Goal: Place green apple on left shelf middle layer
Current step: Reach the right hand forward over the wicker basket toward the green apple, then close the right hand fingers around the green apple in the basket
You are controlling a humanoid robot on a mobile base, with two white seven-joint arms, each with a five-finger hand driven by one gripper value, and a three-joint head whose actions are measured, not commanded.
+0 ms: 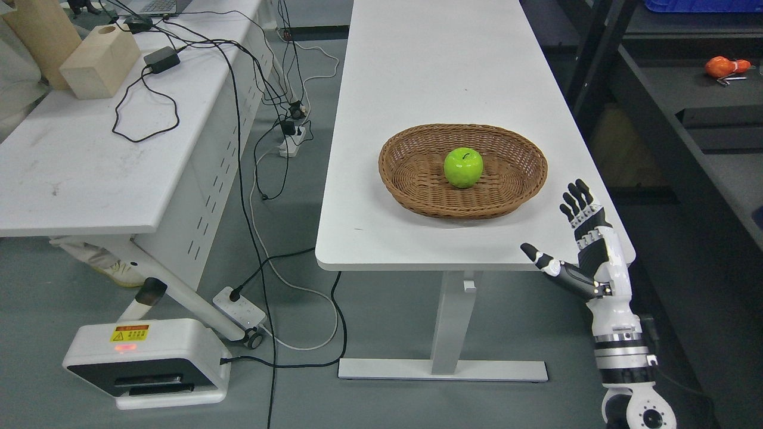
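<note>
Grey floor, two white tables. The long white table (441,71) runs from near to far down the middle of the view; a second white desk (77,173) stands to the left, carrying wooden blocks (98,62) and a black power adapter (162,59) with trailing cables. A woven basket (524,173) sits toward the near end of the long table. The green apple (463,167) rests inside it, roughly central, stem up. The right hand (581,244) is raised at the table's near right corner, to the right of the basket and apart from it, fingers (576,199) extended and spread, thumb out to the left, holding nothing. Dark shelving at far right holds an orange object (726,67). A white floor unit (149,360) sits near left.
</note>
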